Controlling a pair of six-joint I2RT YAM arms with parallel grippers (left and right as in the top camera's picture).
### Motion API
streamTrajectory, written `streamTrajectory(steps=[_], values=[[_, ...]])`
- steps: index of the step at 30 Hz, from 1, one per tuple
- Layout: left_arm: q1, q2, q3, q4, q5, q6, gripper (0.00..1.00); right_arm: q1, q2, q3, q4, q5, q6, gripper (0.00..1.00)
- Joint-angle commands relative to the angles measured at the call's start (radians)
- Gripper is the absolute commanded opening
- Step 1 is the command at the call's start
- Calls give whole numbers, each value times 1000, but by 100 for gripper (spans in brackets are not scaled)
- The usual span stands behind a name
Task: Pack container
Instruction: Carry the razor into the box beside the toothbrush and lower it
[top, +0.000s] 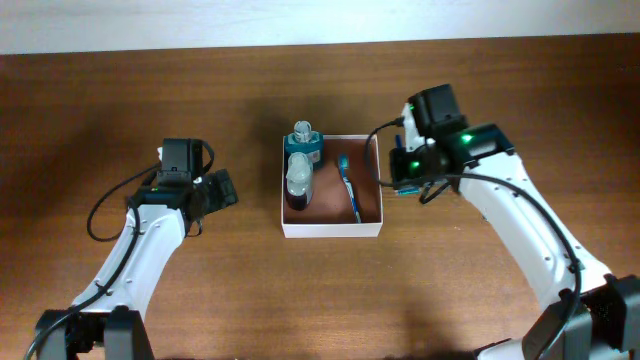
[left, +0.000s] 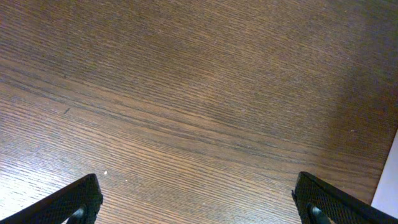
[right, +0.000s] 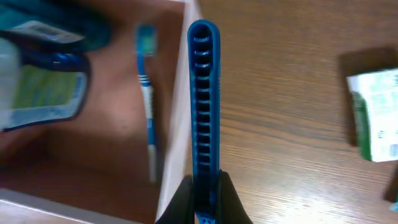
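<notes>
beside container wall, right fingers clamp blue comb parallel to it; left fingers wide, empty

White-walled square container (reddish-brown inside) lies flat, open-topped.

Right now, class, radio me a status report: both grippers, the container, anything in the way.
Left gripper open over table. Right gripper shut on blue comb, above container wall. Bottles, toothbrush inside. Nothing blocking.
</notes>
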Motion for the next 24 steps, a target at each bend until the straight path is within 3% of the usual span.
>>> streamTrajectory(steps=[1,10,24], values=[[2,7,-5,-1,-7,9,99,55,-17,14,22,-13,72,4],[2,7,-5,0,-7,9,99,163,19,8,111,-12,166,4],[2,7,-5,-1,-7,9,100,210,121,8,176,3,169,5]])
